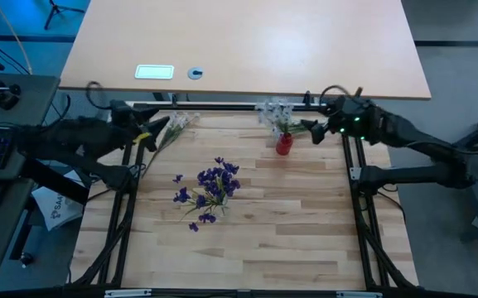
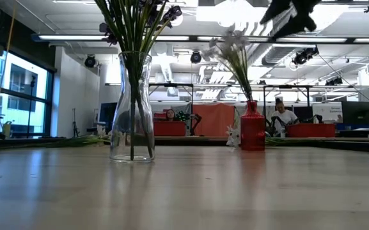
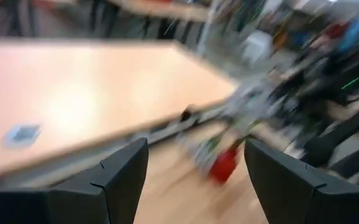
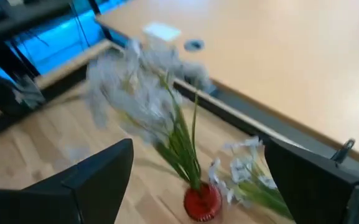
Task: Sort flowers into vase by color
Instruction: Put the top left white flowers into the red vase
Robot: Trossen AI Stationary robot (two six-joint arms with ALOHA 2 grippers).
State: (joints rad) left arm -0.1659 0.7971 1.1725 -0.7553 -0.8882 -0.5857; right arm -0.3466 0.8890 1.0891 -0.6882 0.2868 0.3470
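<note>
A small red vase (image 1: 283,146) stands near the table's far edge with white sprigs (image 1: 273,110) in it; it also shows in the low view (image 2: 252,126) and the right wrist view (image 4: 201,202). Another white sprig (image 4: 249,176) lies on the table beside the red vase. A clear glass vase (image 2: 132,108) at mid-table holds the purple flowers (image 1: 211,187). One more white sprig (image 1: 175,125) lies at the far left. My right gripper (image 1: 316,130) hovers open just right of the red vase, above it (image 2: 291,16). My left gripper (image 1: 145,135) is open beside the far-left sprig, nothing between its fingers (image 3: 195,180).
A second, pale tabletop (image 1: 247,45) lies beyond the black rail (image 1: 230,106) at the far edge. Black frame bars (image 1: 361,207) run along both sides. Bare wood (image 1: 247,257) stretches toward the near edge. People sit in the room behind (image 2: 285,118).
</note>
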